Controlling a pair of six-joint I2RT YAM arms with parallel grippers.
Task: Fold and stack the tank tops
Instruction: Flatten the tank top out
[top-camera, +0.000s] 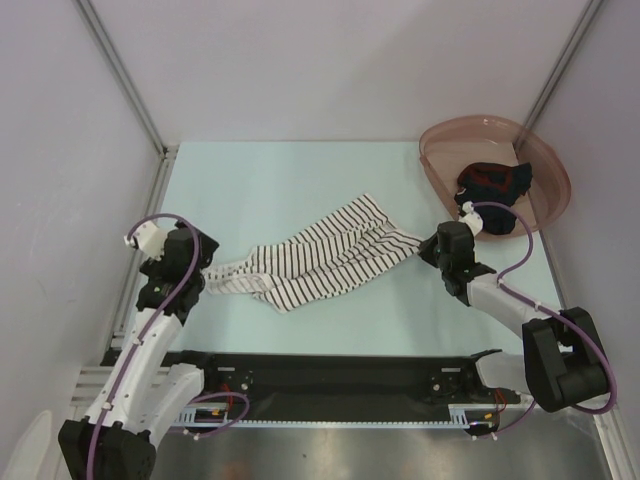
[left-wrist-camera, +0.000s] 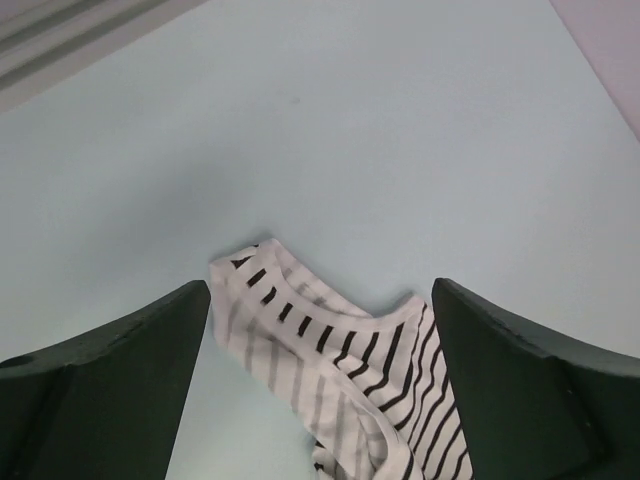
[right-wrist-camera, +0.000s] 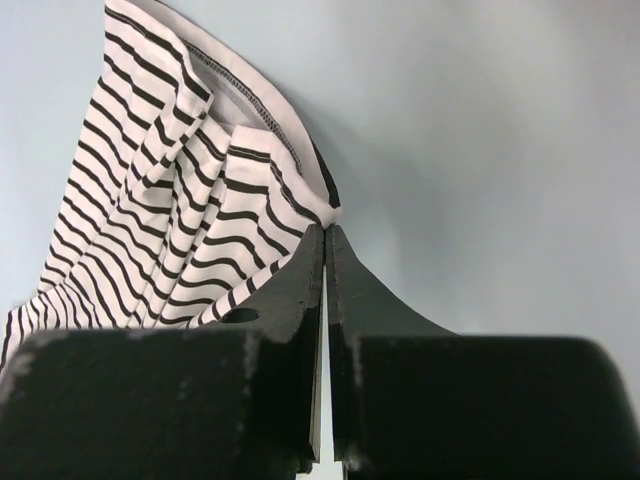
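The white tank top with black stripes (top-camera: 320, 258) lies crumpled and stretched out at mid-table. My left gripper (top-camera: 207, 272) is at its left end. In the left wrist view the gripper (left-wrist-camera: 320, 300) is open, with the top's strap end (left-wrist-camera: 330, 345) lying between the fingers, untouched. My right gripper (top-camera: 424, 246) is at the top's right corner. In the right wrist view it (right-wrist-camera: 326, 230) is shut, pinching the striped top's edge (right-wrist-camera: 190, 180) at the fingertips. The dark navy and red tank top (top-camera: 492, 182) lies bunched in the pink basin (top-camera: 440, 140).
The pink translucent basin stands at the back right, just behind my right arm. Metal frame posts (top-camera: 130, 85) and grey walls bound the table on the left, right and back. A black rail (top-camera: 330, 375) runs along the near edge.
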